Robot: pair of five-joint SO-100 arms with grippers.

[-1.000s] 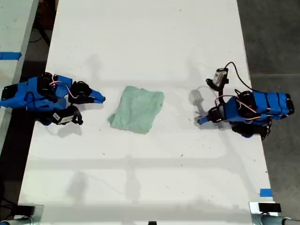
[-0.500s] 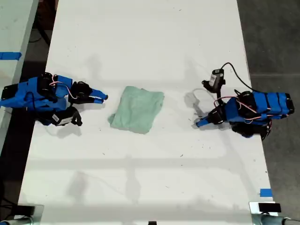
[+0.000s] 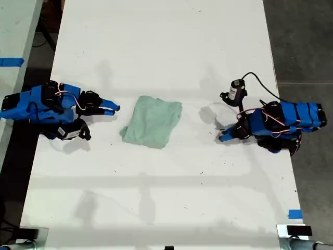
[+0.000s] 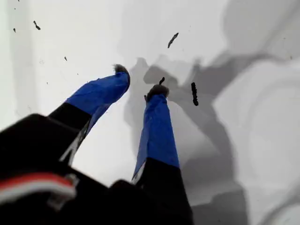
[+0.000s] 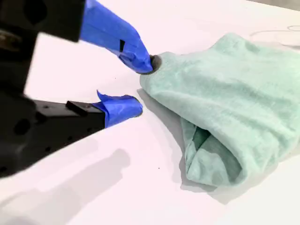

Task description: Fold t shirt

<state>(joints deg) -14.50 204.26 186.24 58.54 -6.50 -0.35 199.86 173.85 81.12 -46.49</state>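
Observation:
The t shirt (image 3: 153, 121) lies as a pale mint-green, folded, wrinkled bundle in the middle of the white table (image 3: 166, 47). My second gripper (image 3: 114, 108) sits on the exterior view's left, open, its tips a short way from the shirt's edge. In the second wrist view the t shirt (image 5: 234, 93) fills the far side, and one tip of my second gripper (image 5: 138, 84) almost touches its rim. My first gripper (image 3: 222, 137) rests on the exterior view's right, well apart from the shirt. In its own wrist view my first gripper (image 4: 138, 80) is open over bare table with nothing between the fingers.
Dark floor (image 3: 307, 41) borders the table on the exterior view's right. A second pale surface with blue tape (image 3: 11, 61) stands at that view's left. A blue tape mark (image 3: 294, 213) sits near the table's lower right edge. A black cable (image 3: 260, 83) loops above the first arm.
The first arm's wrist has turned, carrying its camera higher in the exterior view, and its gripper has shifted slightly. The second arm and the t shirt have barely moved.

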